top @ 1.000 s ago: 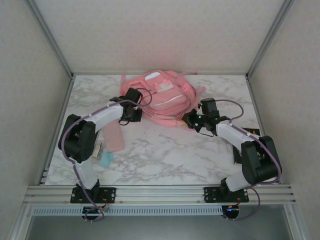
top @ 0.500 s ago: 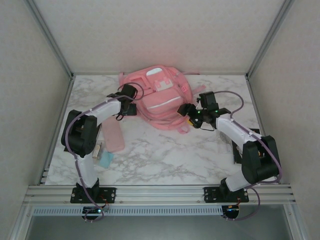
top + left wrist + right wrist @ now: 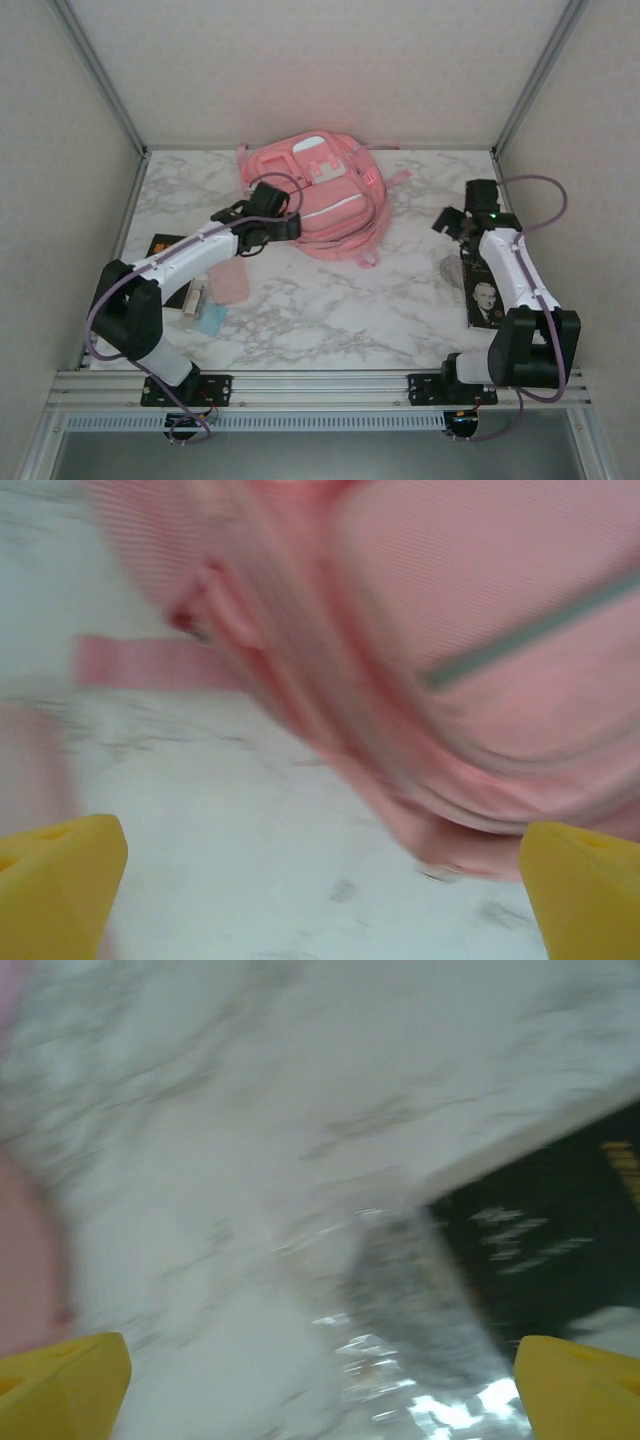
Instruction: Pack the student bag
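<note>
GRIP: left gripper [image 3: 283,227] wide apart, empty, just beside bag [image 3: 325,195]; right gripper [image 3: 452,222] wide apart, empty, well right | BAG: back-centre of table [image 3: 400,300] | RISK: limp fabric sliding or bunching under a 1-sided pull; straps snagging fingers | LOOK: pink, flat, front pockets up, white trim | AROUND: pouch [image 3: 228,283] near-left, book [image 3: 487,295] right, both unpacked

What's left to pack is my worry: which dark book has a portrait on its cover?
The book beside the right arm: its cover bears a portrait. The other book lies partly under the left arm, no face showing.
</note>
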You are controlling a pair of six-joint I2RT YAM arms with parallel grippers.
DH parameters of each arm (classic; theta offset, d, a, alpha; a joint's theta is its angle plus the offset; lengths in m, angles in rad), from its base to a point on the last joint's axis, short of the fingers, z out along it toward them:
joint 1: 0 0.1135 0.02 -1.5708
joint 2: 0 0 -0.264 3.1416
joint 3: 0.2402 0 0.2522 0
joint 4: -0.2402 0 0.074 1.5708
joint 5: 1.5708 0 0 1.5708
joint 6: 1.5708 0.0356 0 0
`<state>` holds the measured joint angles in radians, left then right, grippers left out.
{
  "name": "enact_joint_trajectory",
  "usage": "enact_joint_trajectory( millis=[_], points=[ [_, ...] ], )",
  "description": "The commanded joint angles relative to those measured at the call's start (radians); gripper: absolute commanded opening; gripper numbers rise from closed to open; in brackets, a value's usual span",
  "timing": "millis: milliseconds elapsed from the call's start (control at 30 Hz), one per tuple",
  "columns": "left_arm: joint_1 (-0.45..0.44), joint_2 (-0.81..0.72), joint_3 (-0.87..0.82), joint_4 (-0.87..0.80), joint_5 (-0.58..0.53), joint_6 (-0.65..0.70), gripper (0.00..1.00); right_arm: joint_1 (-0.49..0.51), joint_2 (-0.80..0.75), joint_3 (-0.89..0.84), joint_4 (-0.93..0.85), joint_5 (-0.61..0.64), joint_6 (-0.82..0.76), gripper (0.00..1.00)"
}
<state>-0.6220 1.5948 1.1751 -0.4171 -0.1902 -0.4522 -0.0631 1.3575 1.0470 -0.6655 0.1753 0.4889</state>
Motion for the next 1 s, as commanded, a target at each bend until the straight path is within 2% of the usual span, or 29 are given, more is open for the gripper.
enact_joint_trajectory(
  millis=[0,133,233,267,367,500,667,800,967],
  points=[
    [-0.064,0.050,0.034,0.109,0.118,-0.064,1.00,-0.135,0.010,-0.055,0.022,0.093,-0.020,0.99],
    [-0.128,0.132,0.093,0.123,0.189,-0.063,1.00,-0.334,0.030,-0.108,0.091,-0.079,0.007,0.99],
    [-0.159,0.166,0.104,0.141,0.216,-0.065,1.00,-0.369,0.041,-0.139,0.143,-0.217,0.008,0.99],
    [-0.167,0.178,0.106,0.149,0.234,-0.073,1.00,-0.369,0.051,-0.137,0.132,-0.215,0.005,0.99],
    [-0.188,0.204,0.114,0.166,0.291,-0.086,1.00,-0.379,0.082,-0.125,0.101,-0.106,-0.016,0.99],
    [-0.211,0.229,0.126,0.173,0.329,-0.083,1.00,-0.453,0.088,-0.154,0.139,-0.001,-0.006,0.99],
    [-0.217,0.244,0.130,0.189,0.378,-0.079,1.00,-0.534,0.082,-0.194,0.186,-0.001,-0.013,0.99],
    [-0.217,0.239,0.130,0.191,0.401,-0.067,1.00,-0.547,0.146,-0.193,0.179,-0.018,-0.021,0.99],
    [-0.217,0.219,0.122,0.193,0.406,-0.057,1.00,-0.550,0.228,-0.165,0.143,-0.108,-0.035,0.99]
  ],
)
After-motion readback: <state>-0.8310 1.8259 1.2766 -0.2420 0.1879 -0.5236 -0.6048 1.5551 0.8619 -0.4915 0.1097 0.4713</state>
